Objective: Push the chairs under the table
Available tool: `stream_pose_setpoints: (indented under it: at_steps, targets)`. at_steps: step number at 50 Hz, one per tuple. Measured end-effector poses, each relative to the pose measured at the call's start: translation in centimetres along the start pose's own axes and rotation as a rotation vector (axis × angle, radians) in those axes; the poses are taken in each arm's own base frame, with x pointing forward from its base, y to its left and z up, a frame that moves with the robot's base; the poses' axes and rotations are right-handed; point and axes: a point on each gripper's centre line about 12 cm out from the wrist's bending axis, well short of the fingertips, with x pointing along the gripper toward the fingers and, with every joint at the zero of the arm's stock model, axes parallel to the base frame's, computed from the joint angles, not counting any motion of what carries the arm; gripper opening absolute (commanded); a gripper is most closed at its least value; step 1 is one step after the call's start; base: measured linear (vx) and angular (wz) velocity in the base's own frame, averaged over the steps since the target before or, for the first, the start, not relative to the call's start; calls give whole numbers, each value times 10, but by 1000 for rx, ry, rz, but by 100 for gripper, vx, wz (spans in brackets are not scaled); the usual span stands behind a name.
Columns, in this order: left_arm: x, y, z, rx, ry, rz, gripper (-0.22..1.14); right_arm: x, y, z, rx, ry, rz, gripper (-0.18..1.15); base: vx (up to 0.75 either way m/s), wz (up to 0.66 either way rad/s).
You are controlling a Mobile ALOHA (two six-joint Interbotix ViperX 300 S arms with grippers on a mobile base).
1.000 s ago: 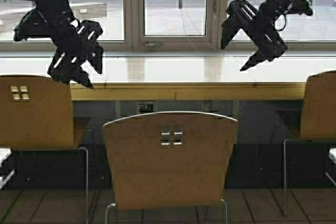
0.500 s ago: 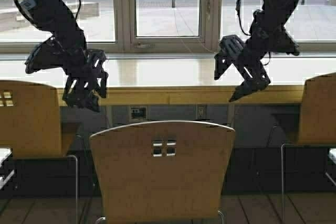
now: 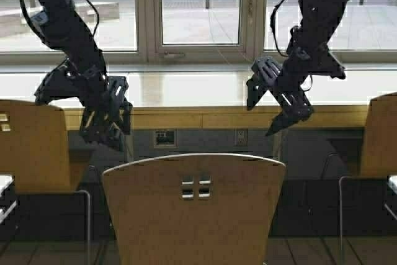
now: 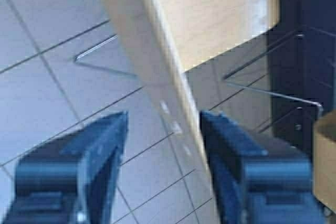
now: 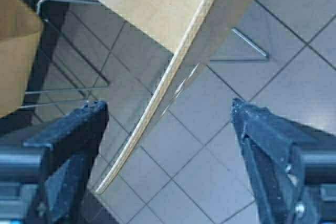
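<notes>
I have the middle chair (image 3: 193,212) square in front of me in the high view, its curved backrest facing me with the four small cut-outs near the top. It stands out from the table (image 3: 205,91), the long pale counter under the window (image 3: 200,5), with a dark gap between the backrest and the table's front edge. A second chair (image 3: 31,147) sits at the left with its back close to the table edge, and a third chair (image 3: 379,134) at the right edge does the same.

My left gripper (image 3: 105,125) hangs above the left corner of the middle chair's backrest, pointing down. In the left wrist view its jaws are spread, and the top edge of the backrest (image 4: 173,108) runs between the two fingers (image 4: 100,150) without either one touching it.

My right gripper (image 3: 282,107) hangs above the right corner of the same backrest. The right wrist view shows its jaws spread wide, with the backrest edge (image 5: 168,77) lying between them over the tiled floor (image 5: 294,66).
</notes>
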Motion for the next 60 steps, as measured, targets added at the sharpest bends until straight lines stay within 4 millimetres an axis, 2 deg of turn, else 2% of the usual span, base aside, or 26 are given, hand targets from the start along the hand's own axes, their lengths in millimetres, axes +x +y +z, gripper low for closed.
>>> stream_pose_setpoints:
  at_steps: [6, 15, 34, 60]
  targets:
    - [12, 11, -5, 1, 5, 33, 82, 13, -14, -3, 4, 13, -39, 101, 7, 1]
    - [28, 16, -5, -9, 6, 53, 82, 37, -29, -3, 24, 26, -78, 101, 4, 1]
    - [59, 1, -7, -14, 5, 24, 82, 69, -23, 1, 22, 24, -63, 101, 2, 1]
    - [95, 3, -8, -26, -4, 25, 81, 120, -40, -2, 70, 55, -89, 101, 0, 0]
